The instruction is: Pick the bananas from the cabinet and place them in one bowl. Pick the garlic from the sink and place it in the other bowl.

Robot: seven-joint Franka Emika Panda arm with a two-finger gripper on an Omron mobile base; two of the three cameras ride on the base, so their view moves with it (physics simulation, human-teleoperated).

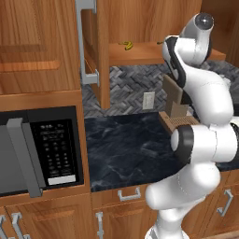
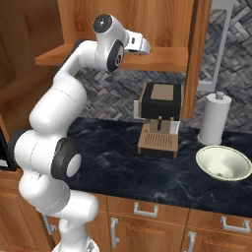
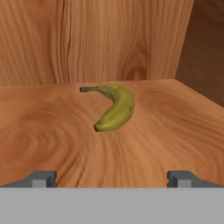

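A yellow banana with dark tips lies on the wooden shelf of the open cabinet. It sits a short way ahead of my gripper, centred between the jaws and not touching them. The fingertips stand wide apart, so the gripper is open and empty. From the left base view a second banana shows small on the shelf. My hand is raised to shelf height and reaches toward the cabinet. A cream-white bowl stands empty on the counter at the right.
The cabinet door hangs open left of the shelf. A brown coffee machine and a paper towel roll stand on the dark marble counter below. A black microwave is built in at the left.
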